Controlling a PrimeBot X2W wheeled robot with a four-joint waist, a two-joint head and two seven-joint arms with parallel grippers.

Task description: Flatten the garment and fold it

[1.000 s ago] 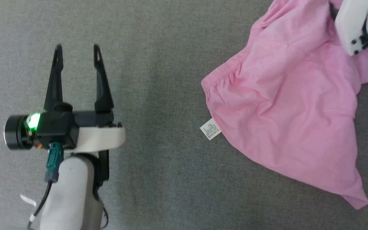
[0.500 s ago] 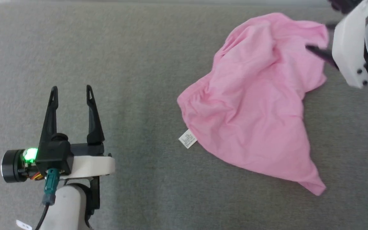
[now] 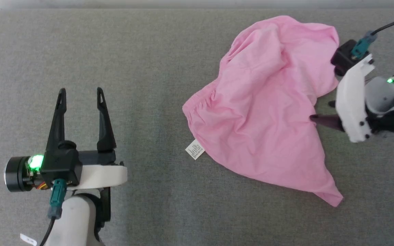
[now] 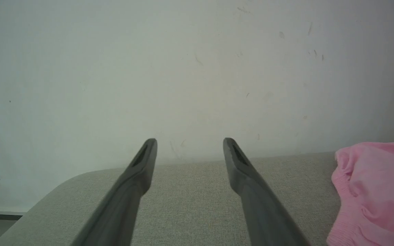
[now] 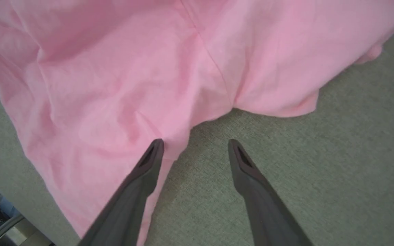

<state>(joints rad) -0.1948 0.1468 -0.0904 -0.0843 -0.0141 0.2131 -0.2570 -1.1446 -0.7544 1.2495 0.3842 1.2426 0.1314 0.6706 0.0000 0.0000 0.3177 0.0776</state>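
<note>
garment [image 3: 262, 112]: long way 11 to 5 o'clock | right jaws: wide apart, empty, just beside its 3 o'clock | left jaws: wide apart, empty, well apart

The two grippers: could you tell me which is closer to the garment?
The right gripper: its open fingers are at the garment's edge, while the left gripper sits apart over the grey surface.

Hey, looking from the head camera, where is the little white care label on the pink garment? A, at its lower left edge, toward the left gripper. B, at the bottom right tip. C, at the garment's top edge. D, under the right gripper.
A: the care label sticks out from the lower left edge of the garment, on the side facing the left gripper.
</note>
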